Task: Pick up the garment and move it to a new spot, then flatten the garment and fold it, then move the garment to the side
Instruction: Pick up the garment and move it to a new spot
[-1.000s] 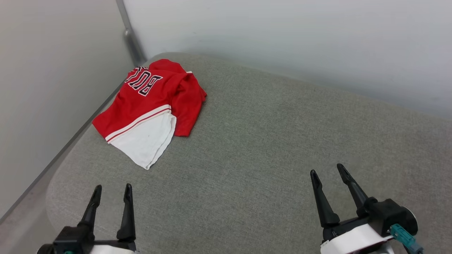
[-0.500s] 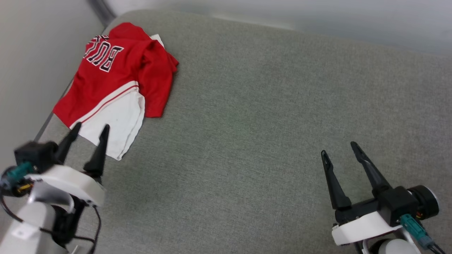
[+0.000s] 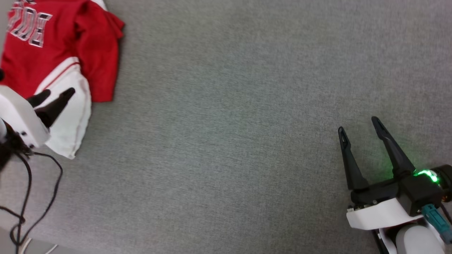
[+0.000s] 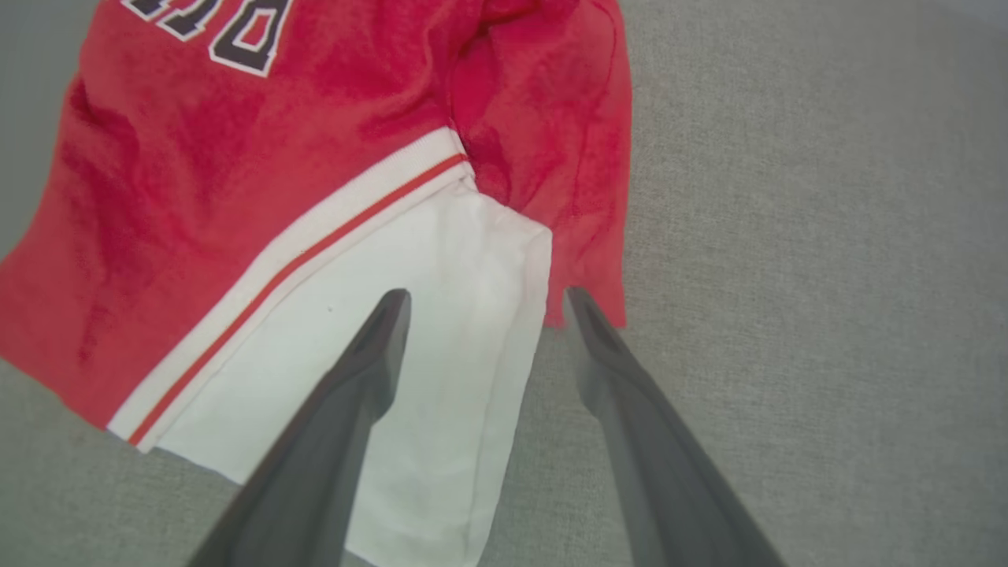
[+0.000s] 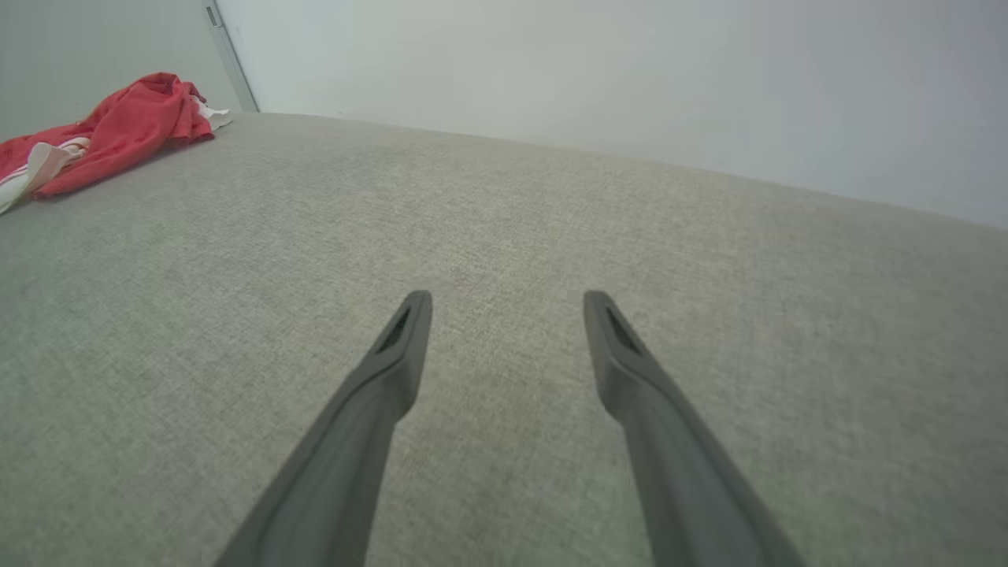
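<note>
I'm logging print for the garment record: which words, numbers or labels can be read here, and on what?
"BU": the start of black, white-edged lettering on the red garment, upside down in the head view. The rest is blurred and runs off the picture's edge.
Left wrist view: the same lettering is cut by the top edge and is not readable.
No other text can be read.
</note>
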Tool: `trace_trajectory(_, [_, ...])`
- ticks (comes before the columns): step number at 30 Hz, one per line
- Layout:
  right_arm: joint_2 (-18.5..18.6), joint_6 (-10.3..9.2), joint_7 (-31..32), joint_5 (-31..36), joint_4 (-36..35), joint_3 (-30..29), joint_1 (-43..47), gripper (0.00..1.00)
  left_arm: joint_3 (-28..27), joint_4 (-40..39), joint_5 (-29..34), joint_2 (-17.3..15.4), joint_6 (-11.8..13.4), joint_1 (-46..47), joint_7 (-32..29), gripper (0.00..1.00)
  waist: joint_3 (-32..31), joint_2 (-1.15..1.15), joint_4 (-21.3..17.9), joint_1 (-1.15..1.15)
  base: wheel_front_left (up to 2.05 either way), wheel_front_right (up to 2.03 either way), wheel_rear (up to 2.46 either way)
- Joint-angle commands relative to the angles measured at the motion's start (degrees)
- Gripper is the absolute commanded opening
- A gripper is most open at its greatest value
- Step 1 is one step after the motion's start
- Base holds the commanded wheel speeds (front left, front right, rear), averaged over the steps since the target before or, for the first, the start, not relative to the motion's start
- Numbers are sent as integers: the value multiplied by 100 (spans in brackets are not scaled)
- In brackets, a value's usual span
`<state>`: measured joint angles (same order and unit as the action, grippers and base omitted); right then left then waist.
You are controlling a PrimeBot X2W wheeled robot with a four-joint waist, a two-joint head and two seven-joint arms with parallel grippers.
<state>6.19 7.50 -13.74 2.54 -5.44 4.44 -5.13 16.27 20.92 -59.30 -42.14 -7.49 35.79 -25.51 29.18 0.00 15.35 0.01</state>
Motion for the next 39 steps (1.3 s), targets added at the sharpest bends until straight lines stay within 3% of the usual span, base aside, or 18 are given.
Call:
trace_trajectory(1, [22, -2, 10, 27, -51, 7, -132, 100, 44, 49, -35, -96, 6, 130, -124, 100, 252, 0, -145, -1, 0, 0, 0])
trace_trajectory(7, [31, -3, 41, 52, -183, -22, -190, 100, 333, 588, -637, -259, 6, 612, -1141, 100, 545, 0, -280, -1, 0, 0, 0])
trace_trajectory(15, [47, -4, 28, 128, -236, -53, -187, 100, 753, 1132, -870, -135, 10, 775, -1620, 100, 737, 0, -354, -1, 0, 0, 0])
trace_trajectory(16, [46, -4, 24, 130, -227, -56, -185, 100, 802, 1166, -977, -80, 10, 755, -1727, 58, 743, 0, -355, -1, 0, 0, 0])
trace_trajectory(17, [40, -4, 23, 136, -218, -50, -184, 100, 837, 1154, -1077, -25, 9, 735, -1787, 0, 745, 0, -357, -1, 0, 0, 0])
trace_trajectory(25, [-52, -3, -29, 126, -28, 58, -198, 100, 909, 830, -1462, -122, -7, 597, -1382, 0, 464, 0, -413, -1, 0, 0, 0])
trace_trajectory(28, [-109, -4, -83, 57, 85, 89, -246, 100, 668, 532, -1929, -109, -5, 470, -1127, 0, 225, 0, -508, -1, 0, 0, 0])
trace_trajectory(34, [-229, -3, -137, -59, 437, 118, -165, 100, 721, -556, -2123, -461, -3, -194, -682, 0, -391, 0, -720, -1, 0, 0, 0])
trace_trajectory(35, [-275, -3, -146, -142, 599, 118, -145, 100, 783, -1119, -2201, -568, -2, -515, -484, 0, -711, 0, -829, -1, 0, 0, 0])
trace_trajectory(39, [-319, -3, -146, -251, 645, 152, -182, 100, 950, -1766, -2117, -550, -2, -781, -261, 0, -1040, 0, -989, -1, 0, 0, 0])
